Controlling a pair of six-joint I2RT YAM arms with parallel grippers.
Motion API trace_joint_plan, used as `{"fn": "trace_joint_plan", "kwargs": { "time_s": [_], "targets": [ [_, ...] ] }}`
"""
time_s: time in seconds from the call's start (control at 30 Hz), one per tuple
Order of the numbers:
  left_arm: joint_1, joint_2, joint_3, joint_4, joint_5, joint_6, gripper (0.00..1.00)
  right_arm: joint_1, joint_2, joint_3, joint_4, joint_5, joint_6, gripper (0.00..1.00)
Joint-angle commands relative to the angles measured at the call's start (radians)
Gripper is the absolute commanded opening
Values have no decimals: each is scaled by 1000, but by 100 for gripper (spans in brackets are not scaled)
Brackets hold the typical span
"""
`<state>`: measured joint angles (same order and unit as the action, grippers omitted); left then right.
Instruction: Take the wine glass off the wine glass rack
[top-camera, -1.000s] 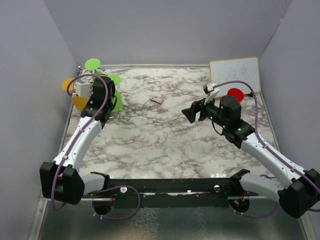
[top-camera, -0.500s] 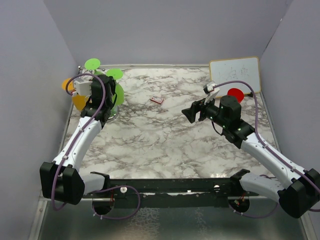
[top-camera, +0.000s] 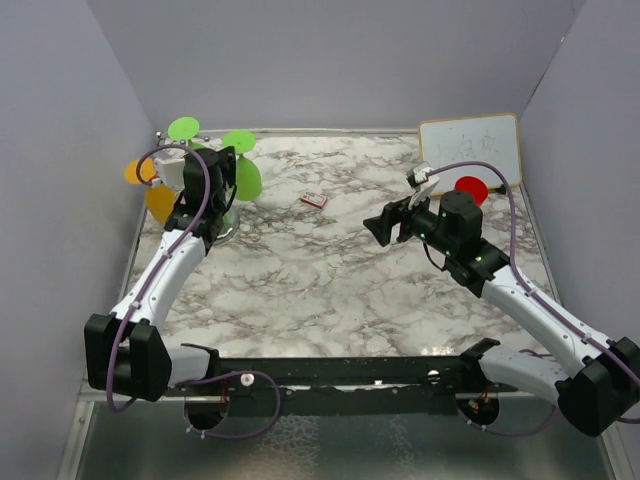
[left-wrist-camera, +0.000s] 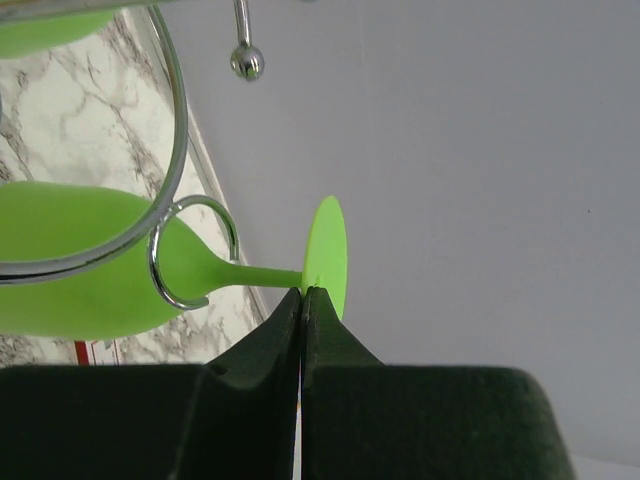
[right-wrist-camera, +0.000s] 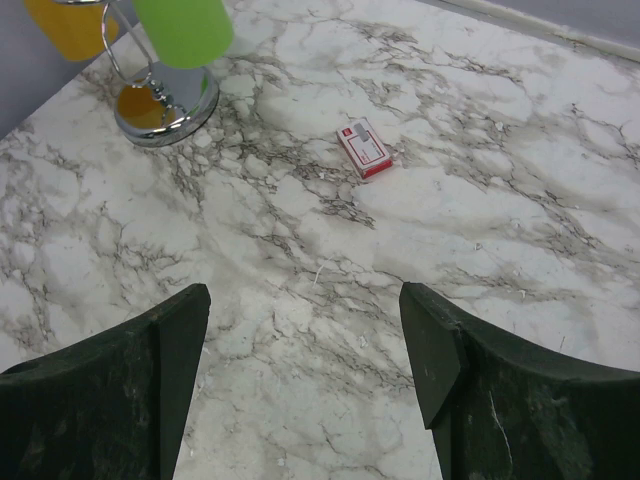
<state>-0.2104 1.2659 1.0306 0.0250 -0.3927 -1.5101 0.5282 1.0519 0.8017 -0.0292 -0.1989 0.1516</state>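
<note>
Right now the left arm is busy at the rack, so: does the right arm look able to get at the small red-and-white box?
Probably yes: the right gripper hangs open above the table, with only bare marble between it and the red-and-white box.

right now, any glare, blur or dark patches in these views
Left wrist: green wine glass sharp, bright glints on the wine glass rack wire, left gripper a dark silhouette. Right wrist: marble table crisp, right gripper underexposed. Top external: even light, soft shadows.
</note>
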Motion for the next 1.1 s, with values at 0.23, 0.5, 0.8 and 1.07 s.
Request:
{"fn": "trace_joint_plan", "kwargs": {
  "time_s": [0.23,0.5,0.8,1.07],
  "targets": [
    [0,-88,-98,90,143,-74,0,-2,-14,2,24,17,1,77],
    [0,-129,-153,260,364,32,0,-2,-21,37,-9,5,17,78],
    [0,-178,-234,506,702,282,0,-12,-19,122,-85,43,85,83],
    [-12,-219,-246,539,1077,646,0,-100,16,232,-148,-154,152,84]
  ]
}}
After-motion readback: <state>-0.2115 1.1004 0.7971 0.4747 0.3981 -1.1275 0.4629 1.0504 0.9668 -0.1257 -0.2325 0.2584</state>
